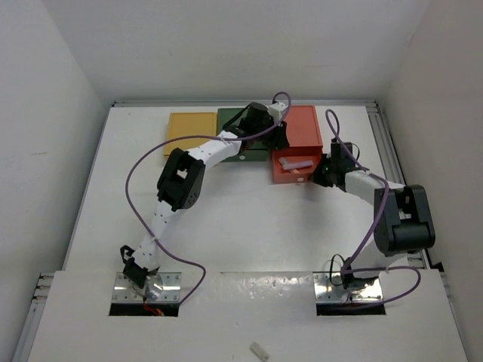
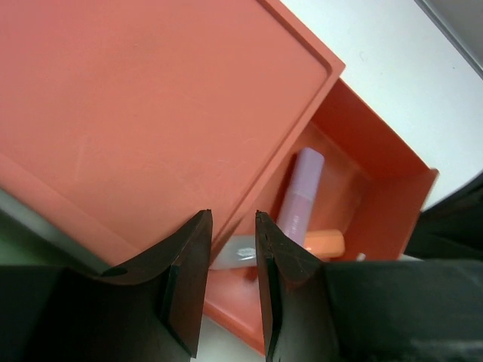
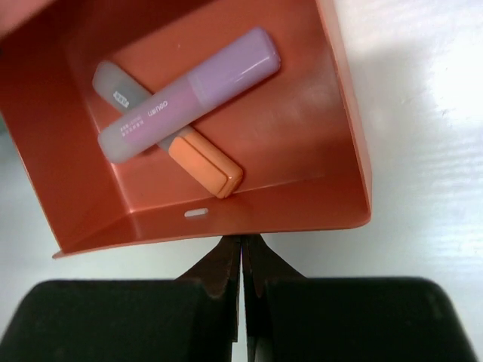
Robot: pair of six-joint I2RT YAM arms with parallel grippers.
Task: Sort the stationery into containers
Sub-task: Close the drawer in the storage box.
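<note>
The salmon red box (image 1: 303, 127) stands at the back right with its drawer (image 1: 293, 170) pulled out. In the drawer a lilac stick (image 3: 192, 94) lies across a clear orange-tipped tube (image 3: 205, 162); both also show in the left wrist view, the stick (image 2: 302, 194) and the tube (image 2: 326, 243). My left gripper (image 2: 232, 226) is open by a narrow gap, empty, over the red box's front edge (image 2: 249, 204). My right gripper (image 3: 241, 245) is shut, its tips against the outside of the drawer's front wall (image 3: 226, 219). The knob is hidden. The mustard yellow box (image 1: 190, 130) and the dark green box (image 1: 240, 139) stand to the left.
The left arm (image 1: 211, 151) reaches over the green box and hides part of it. A plain pale stub (image 1: 259, 350) lies on the near ledge. White walls enclose the table at the back and sides. The right arm (image 1: 377, 192) lies along the table's right side.
</note>
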